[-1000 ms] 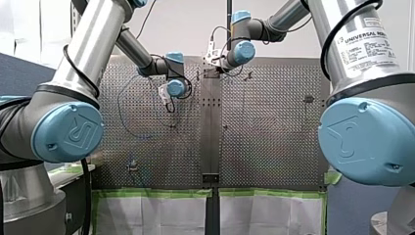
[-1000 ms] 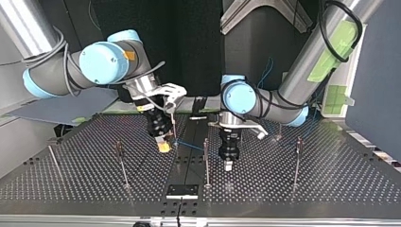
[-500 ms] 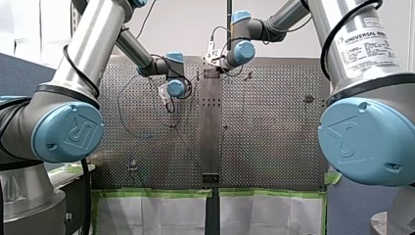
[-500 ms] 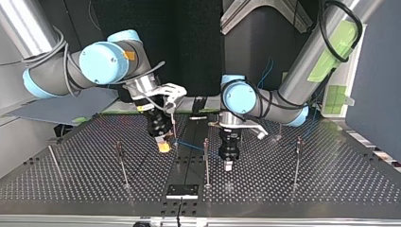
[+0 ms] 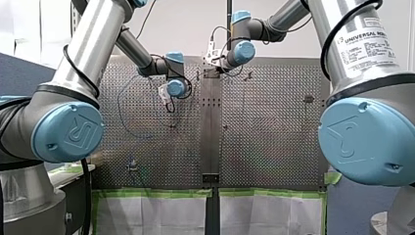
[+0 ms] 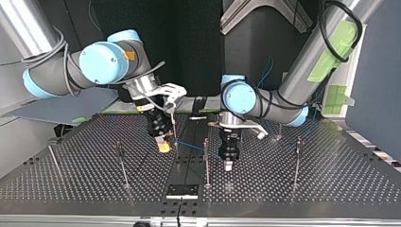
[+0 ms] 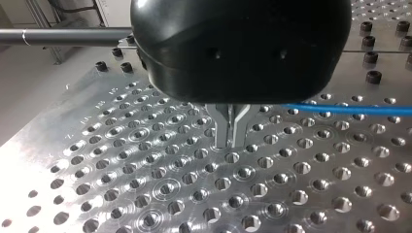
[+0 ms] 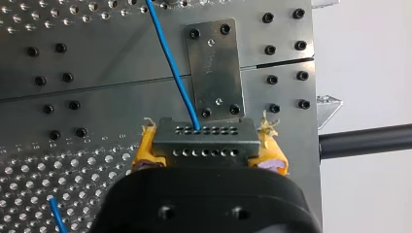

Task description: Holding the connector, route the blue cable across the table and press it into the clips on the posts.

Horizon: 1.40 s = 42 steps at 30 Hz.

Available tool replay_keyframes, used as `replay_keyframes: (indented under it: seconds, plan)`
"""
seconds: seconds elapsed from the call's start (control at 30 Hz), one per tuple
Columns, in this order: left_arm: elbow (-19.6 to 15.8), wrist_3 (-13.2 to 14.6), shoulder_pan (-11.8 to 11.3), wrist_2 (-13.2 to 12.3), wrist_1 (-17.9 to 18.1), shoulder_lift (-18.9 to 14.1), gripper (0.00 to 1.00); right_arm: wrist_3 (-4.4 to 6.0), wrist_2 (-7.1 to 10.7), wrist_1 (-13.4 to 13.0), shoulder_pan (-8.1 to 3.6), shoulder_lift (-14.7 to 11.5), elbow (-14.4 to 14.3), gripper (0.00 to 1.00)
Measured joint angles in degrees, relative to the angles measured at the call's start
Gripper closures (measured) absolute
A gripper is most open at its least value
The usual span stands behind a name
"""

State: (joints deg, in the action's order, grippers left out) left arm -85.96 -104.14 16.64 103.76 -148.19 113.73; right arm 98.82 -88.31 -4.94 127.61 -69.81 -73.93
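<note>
In the right wrist view my right gripper is shut on the grey connector, its yellow pads on both sides. The thin blue cable leaves the connector and runs ahead over the table. In the top view that gripper hangs just over the plate near a thin post, and the blue cable stretches toward the middle post. My left gripper points down beside that post. Its metal fingers are shut on nothing, with the cable passing beside them.
More thin posts stand on the perforated table: one at the top view's left, one at its right, one at the far left. A small metal plate lies near the table's close edge.
</note>
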Motion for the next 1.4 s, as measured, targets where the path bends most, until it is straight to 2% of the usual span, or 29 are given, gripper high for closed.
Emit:
replay_keyframes:
  seconds: [0.07, 1.4]
  plan:
    - [0.0, 0.0, 0.0, 0.0, 0.0, 0.0, 0.9, 0.0, 0.0, 0.0, 0.0, 0.0, 0.0, 1.0]
    - [0.0, 0.09, -0.44, -0.08, 0.09, -0.17, 0.9, -0.08, -0.09, 0.0, 0.0, 0.0, 0.0, 1.0]
